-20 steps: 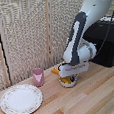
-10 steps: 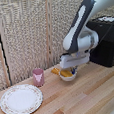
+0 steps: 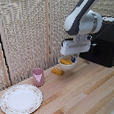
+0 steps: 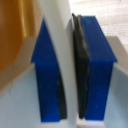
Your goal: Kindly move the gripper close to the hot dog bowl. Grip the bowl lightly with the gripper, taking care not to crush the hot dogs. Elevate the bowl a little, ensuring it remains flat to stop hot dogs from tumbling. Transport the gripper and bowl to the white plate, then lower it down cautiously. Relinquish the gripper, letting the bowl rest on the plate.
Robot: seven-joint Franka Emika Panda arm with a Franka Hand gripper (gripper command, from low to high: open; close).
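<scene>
My gripper (image 3: 69, 58) is shut on the rim of the hot dog bowl (image 3: 67, 65), a small white bowl that hangs level above the wooden table. Orange-yellow hot dogs (image 3: 66, 61) show inside it. In the wrist view the blue fingers (image 4: 47, 75) pinch the bowl's white wall (image 4: 60, 45), with orange food (image 4: 12, 35) to one side. The white plate (image 3: 21, 100) with its patterned rim lies on the table toward the exterior view's left, well apart from the bowl.
A pink cup (image 3: 38, 76) stands between plate and bowl. A bare orange piece (image 3: 57, 71) lies on the table just below the bowl. A black box (image 3: 108, 43) sits at the exterior view's right. A slatted wall stands behind.
The arm has risen, and the bowl has come up off the table with it, held in the shut gripper. The bare orange piece stays on the table.
</scene>
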